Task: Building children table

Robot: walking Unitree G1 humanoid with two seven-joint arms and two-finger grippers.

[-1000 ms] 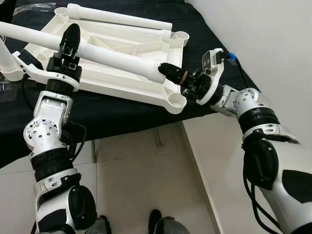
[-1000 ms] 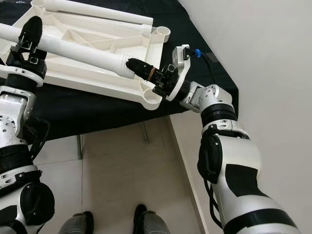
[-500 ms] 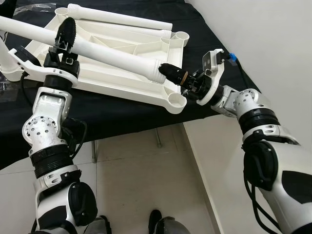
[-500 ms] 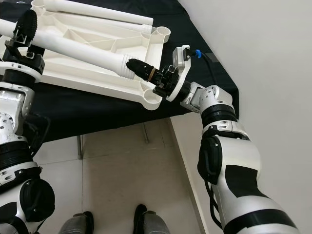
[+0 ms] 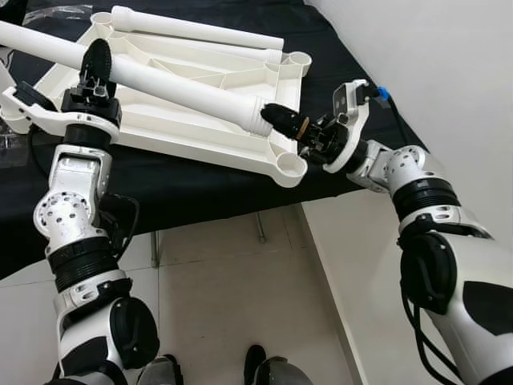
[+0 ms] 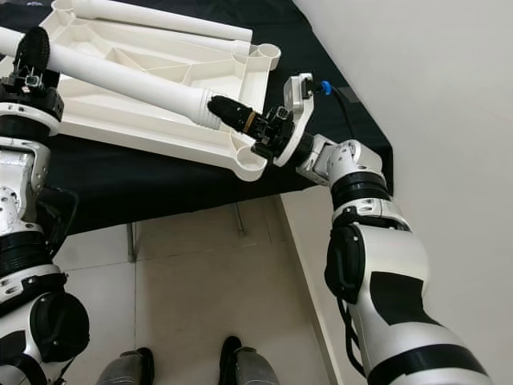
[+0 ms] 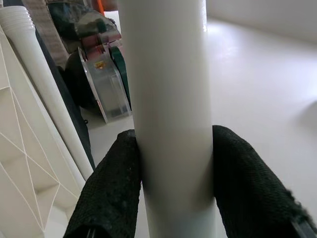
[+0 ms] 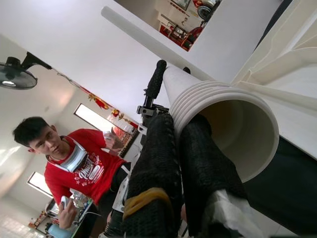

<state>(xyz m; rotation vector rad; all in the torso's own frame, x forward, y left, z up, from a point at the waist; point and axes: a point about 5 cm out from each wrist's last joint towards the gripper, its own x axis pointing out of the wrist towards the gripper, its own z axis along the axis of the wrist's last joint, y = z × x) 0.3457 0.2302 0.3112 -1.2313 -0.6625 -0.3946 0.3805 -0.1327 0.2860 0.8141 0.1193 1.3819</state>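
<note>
The white children's table top (image 5: 200, 144) lies upside down on a black-covered table. A long white tube leg (image 5: 184, 88) stretches slantwise above it, held by both grippers. My left gripper (image 5: 98, 58) is shut on the leg's smooth middle, and its black fingers (image 7: 109, 188) press both sides of the tube (image 7: 168, 99). My right gripper (image 5: 272, 114) is shut on the rim of the leg's ribbed open end (image 8: 233, 124), one finger inside the tube and one outside. That end hangs just above and behind the near right corner socket (image 5: 290, 166).
A second white leg (image 5: 192, 28) lies along the table top's far edge. More white parts (image 5: 16, 112) sit at the left. The black cloth (image 5: 184, 192) ends near a white wall (image 5: 449, 64); tiled floor (image 5: 224, 289) lies below. A person in a red shirt (image 8: 64, 163) stands nearby.
My left gripper has slid left along the leg toward its far end, and that end has swung a little farther away. The right gripper keeps its hold by the corner socket.
</note>
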